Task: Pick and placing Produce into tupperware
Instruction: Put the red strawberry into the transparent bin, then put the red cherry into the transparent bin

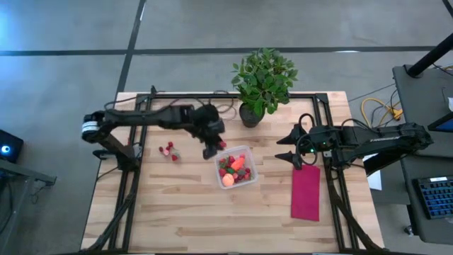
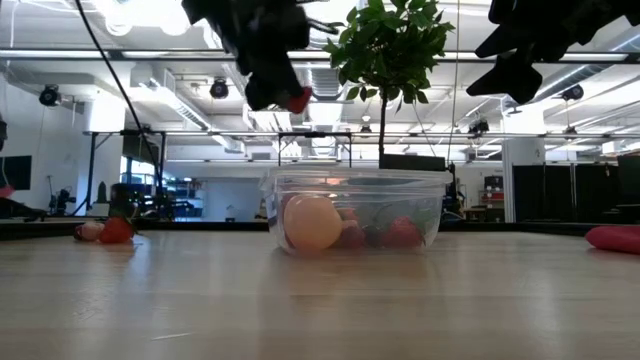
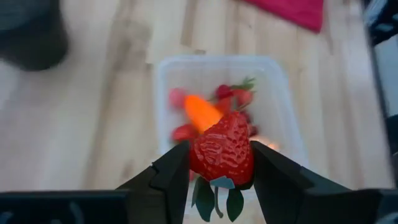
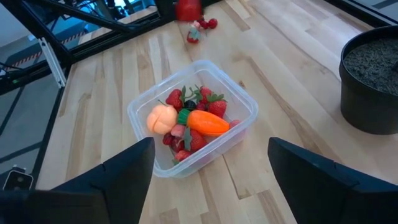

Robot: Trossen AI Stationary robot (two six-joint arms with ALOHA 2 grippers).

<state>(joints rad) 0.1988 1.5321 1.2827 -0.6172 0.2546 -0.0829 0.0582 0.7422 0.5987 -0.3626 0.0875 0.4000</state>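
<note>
Gripping a single red strawberry (image 3: 222, 149) between its two dark fingers, the left gripper (image 1: 214, 148) hangs in the air at about ten o'clock from the tupperware (image 1: 247, 154), just off its rim; the low view shows the berry well above the tabletop. The clear container sits near the middle of the wooden table (image 1: 177, 212) and holds the round peach-orange fruit (image 4: 161, 117), the orange carrot (image 4: 209, 122) and several strawberries (image 4: 176, 99) packed around them. A few loose strawberries (image 1: 168, 151) lie on the wood at nine o'clock from the container, well apart from it. The right gripper (image 1: 286, 149) waits at three o'clock from the tupperware with its fingers spread wide and nothing between them. The red cloth (image 1: 306, 193) lies flat at about four o'clock from the container, and the potted plant (image 1: 263, 79) stands at twelve o'clock, near the table's far edge.
</note>
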